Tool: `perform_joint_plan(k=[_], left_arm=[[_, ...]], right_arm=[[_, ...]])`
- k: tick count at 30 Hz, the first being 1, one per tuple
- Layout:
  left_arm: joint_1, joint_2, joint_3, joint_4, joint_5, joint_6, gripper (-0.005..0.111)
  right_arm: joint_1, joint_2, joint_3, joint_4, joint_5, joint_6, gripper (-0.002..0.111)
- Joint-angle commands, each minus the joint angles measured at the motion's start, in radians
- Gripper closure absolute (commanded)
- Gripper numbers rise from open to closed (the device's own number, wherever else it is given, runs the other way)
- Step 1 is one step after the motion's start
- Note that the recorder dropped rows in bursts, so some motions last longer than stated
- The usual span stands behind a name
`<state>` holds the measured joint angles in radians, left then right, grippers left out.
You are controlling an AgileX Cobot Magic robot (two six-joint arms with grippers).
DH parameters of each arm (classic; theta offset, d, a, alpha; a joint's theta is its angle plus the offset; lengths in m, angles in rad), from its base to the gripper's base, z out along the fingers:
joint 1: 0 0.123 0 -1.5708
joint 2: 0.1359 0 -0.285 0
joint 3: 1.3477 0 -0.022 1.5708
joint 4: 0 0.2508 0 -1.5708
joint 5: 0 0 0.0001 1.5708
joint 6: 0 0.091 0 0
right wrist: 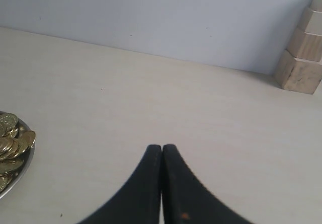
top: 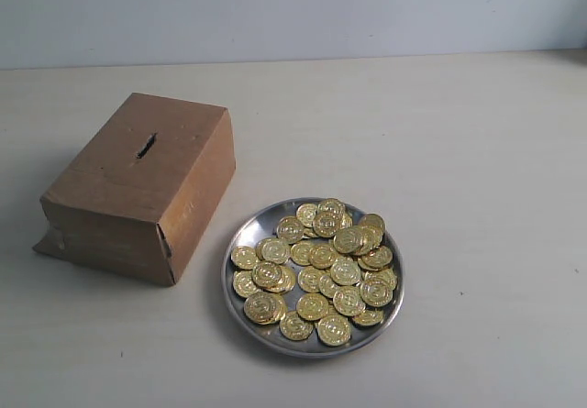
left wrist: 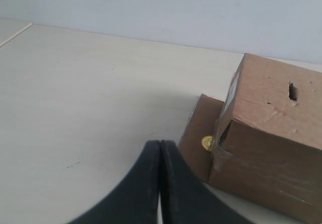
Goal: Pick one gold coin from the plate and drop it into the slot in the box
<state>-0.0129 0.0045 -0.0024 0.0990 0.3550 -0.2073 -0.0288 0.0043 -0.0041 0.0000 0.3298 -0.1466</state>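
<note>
Ext. view: box (top: 138,188), slot (top: 147,145) in top; plate (top: 260,226) of gold coins (top: 321,261) just beside, to its right.
Left wrist only: left gripper (left wrist: 160,142) closed tight, empty; stray coin (left wrist: 207,143) on box flap.
Right wrist only: right gripper (right wrist: 162,146) closed tight, empty; wooden blocks (right wrist: 302,58) by wall.

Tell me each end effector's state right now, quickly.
Left end effector: closed, holding nothing.
Right end effector: closed, holding nothing.

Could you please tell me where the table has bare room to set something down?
Wide bare table lies right of the plate and between the box and the back wall. The gap between them is narrow; the plate itself is crowded with coins.
</note>
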Motion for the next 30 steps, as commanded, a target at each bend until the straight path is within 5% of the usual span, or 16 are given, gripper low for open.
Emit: perform_joint_plan(k=[1,30], left_arm=[[0.002,-0.004,0.002,-0.005,-0.02,0.003,0.107],[0.002,-0.004,0.002,-0.005,-0.027,0.003,0.107]], right_arm=[[-0.006,-0.004,0.004,-0.007,-0.002,-0.001,0.108],[-0.006,-0.004,0.004,-0.007,-0.018,-0.003,0.108]])
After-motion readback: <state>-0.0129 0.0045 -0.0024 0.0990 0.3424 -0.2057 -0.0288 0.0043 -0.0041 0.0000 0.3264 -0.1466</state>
